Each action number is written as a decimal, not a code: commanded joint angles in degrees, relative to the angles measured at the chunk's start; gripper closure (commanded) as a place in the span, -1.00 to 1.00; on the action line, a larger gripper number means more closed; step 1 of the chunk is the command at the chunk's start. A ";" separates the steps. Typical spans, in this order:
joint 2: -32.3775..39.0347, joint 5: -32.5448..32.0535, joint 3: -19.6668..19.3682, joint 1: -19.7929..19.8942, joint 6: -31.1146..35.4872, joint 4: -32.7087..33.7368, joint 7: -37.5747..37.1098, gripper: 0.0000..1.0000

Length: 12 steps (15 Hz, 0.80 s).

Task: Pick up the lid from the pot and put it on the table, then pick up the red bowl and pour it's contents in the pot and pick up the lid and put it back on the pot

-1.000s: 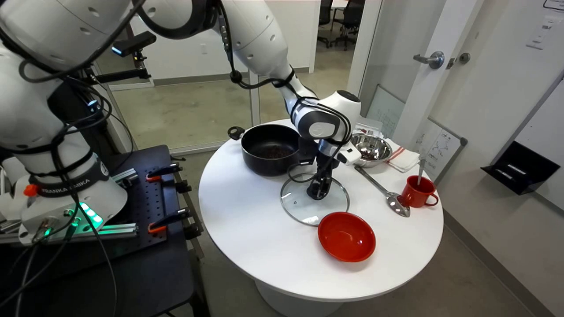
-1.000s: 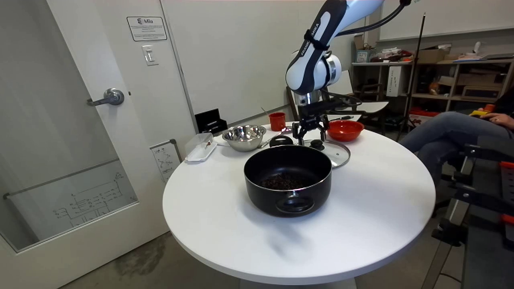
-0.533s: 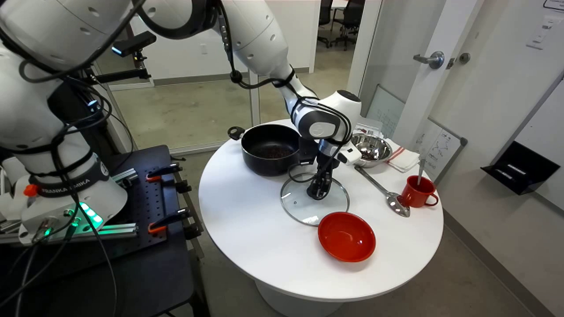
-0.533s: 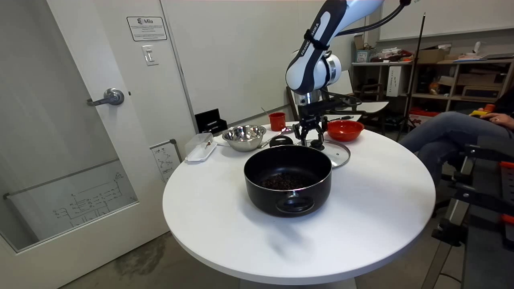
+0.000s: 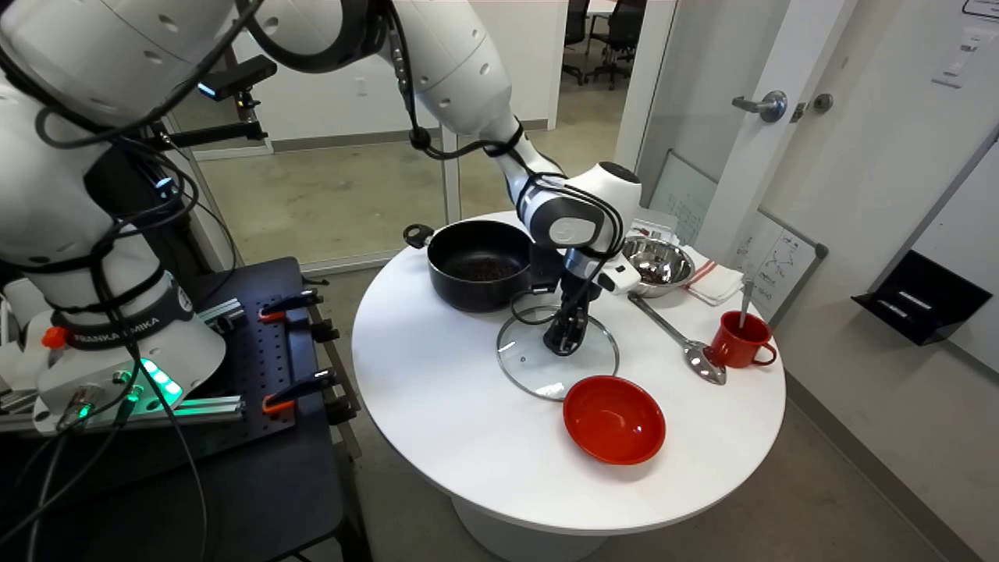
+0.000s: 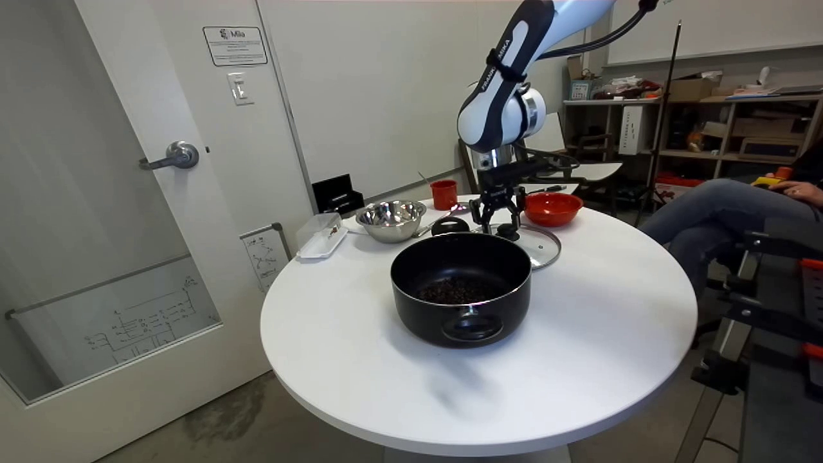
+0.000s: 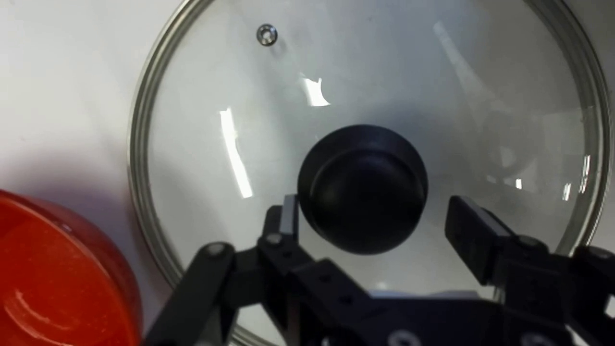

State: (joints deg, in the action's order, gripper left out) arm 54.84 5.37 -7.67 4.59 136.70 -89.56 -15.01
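Between the parted jaws, the lid's knob (image 7: 367,194)

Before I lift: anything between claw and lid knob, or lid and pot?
Nothing visible between claw and knob; the open claw straddles it. Nothing visible between lid and pot either; lift high enough to clear it. The red bowl sits on the lid's other side.
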 commanded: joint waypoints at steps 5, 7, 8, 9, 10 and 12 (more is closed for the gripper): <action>1.36 0.24 -0.30 0.57 -3.17 3.87 -1.10 0.56; 1.54 0.22 -0.31 0.67 -3.42 4.11 -1.15 0.62; 1.60 0.29 -0.24 0.76 -3.56 4.23 -1.10 0.69; 1.68 0.36 -0.15 0.87 -3.83 4.39 -1.01 0.86; 1.78 0.48 -0.11 0.98 -4.20 4.54 -1.12 1.00; 1.95 0.34 -0.25 0.91 -4.69 4.79 -1.37 1.00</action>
State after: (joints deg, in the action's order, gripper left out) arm 55.37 5.38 -7.88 5.35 134.39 -87.05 -15.24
